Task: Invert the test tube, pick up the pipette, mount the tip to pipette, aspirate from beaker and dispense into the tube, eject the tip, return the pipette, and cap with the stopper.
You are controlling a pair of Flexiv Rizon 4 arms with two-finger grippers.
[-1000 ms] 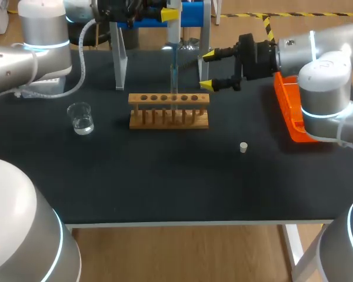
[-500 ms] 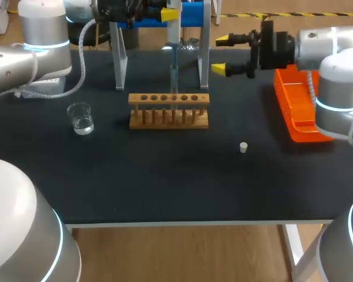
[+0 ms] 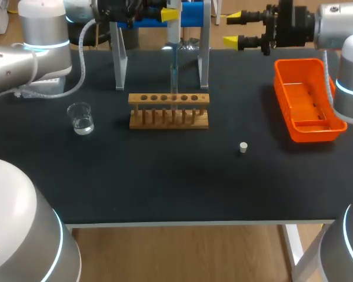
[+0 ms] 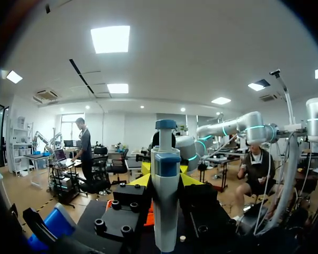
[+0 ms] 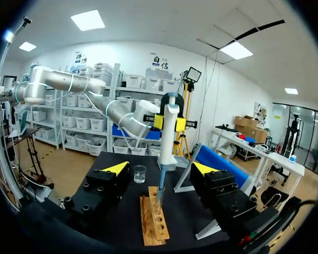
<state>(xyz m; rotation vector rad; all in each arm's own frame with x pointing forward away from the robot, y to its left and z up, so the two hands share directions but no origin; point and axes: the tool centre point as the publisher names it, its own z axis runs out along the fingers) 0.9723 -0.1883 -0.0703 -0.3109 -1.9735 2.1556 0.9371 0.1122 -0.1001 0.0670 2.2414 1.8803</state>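
Note:
My left gripper (image 3: 165, 13) is shut on the blue and white pipette (image 3: 172, 35) above the wooden rack (image 3: 169, 110). In the left wrist view the pipette (image 4: 165, 201) stands upright between the yellow fingers (image 4: 142, 179). Its thin tip points down into a test tube (image 3: 174, 88) standing in the rack. My right gripper (image 3: 236, 27) hangs open and empty over the table's far edge, right of the pipette. From the right wrist, the pipette (image 5: 168, 132) and rack (image 5: 153, 219) lie ahead of that gripper (image 5: 161, 169). The beaker (image 3: 80, 117) holds clear liquid left of the rack. The white stopper (image 3: 243, 147) lies to the rack's front right.
The pipette stand (image 3: 204, 53), with grey-white legs and a blue top, straddles the area behind the rack. An orange tray (image 3: 284, 97) sits at the right edge of the table. The beaker (image 5: 140, 173) shows beyond the rack in the right wrist view.
My right arm has drawn back and up from beside the rack to the table's far edge, uncovering the orange tray. Its fingers stand a little closer together. The left arm and pipette are unmoved.

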